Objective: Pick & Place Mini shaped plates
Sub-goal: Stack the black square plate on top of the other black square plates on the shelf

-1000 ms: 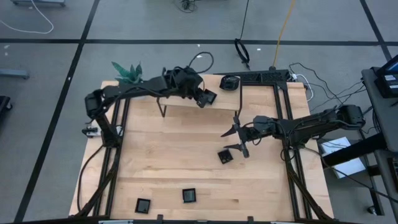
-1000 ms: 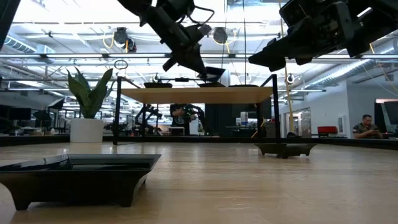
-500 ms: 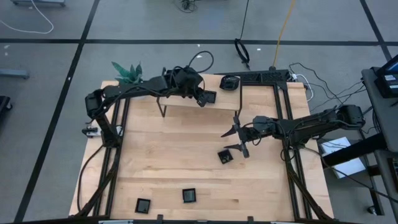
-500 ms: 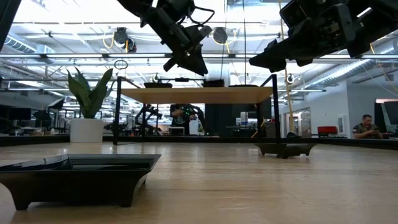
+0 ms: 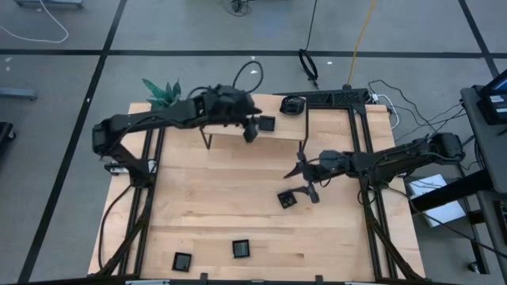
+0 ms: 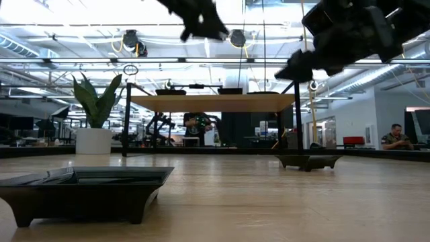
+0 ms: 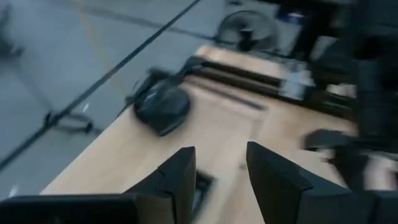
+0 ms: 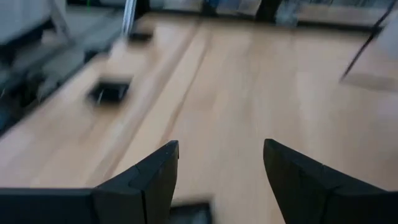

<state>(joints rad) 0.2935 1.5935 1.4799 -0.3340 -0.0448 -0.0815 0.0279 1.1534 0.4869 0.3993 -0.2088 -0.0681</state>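
Closest to the low cam sits one mini plate (image 6: pixel 84 191) on the table (image 5: pixel 214 206), w/ 1 more plate by the near edge.

Mid table: a plate (image 5: pixel 287 199) lies just below the right tool (image 5: pixel 305 178). That tool is part open & holds nothing. In its wrist cam a dark plate edge (image 8: pixel 189 213) shows right betw. the two fingers (image 8: pixel 149 180), so the plate is right under it. The right arm is way nearer this plate than the left arm. I think it needs to tilt its fingers down & go down to grab. The plate is square, no long side to line up with.

Far side: the left tool (image 5: pixel 252 131) is up high by a small shelf (image 5: pixel 230 127). It's part open, w/ nothing in it. A plate (image 5: pixel 267 123) rests on the shelf just beside it. A round dark thing (image 5: pixel 293 104) sits at the far edge, & a green plant (image 5: pixel 162 91) at the far left corner.
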